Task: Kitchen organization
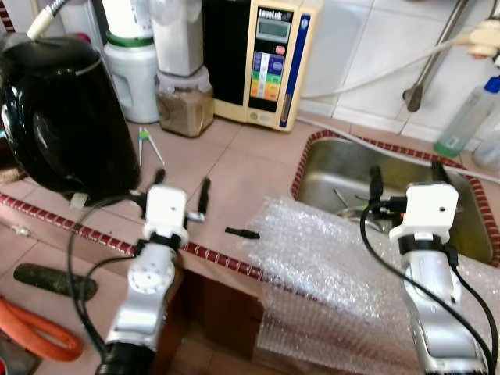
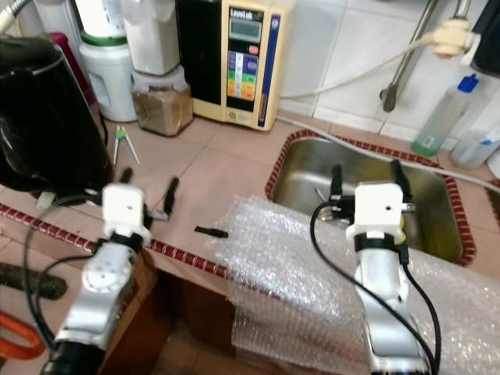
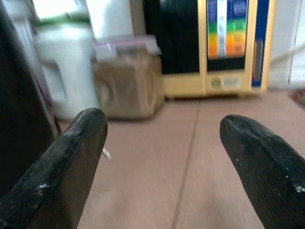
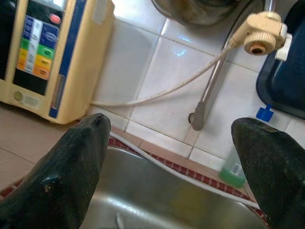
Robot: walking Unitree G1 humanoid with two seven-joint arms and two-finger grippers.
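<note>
Two arms outstretched — left end effector apart over counter, right end effector apart over sink.

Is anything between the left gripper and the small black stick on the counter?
Nothing visible. The left gripper is open above bare counter, and the black stick lies to its right, beside the bubble wrap.

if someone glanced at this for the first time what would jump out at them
Probably the sheet of bubble wrap draped over the counter's front edge beside the steel sink, with the right gripper held open above the sink. The left gripper hovers open over the tiled counter, near a big black kettle at the left. A cream water machine stands against the back wall.
</note>
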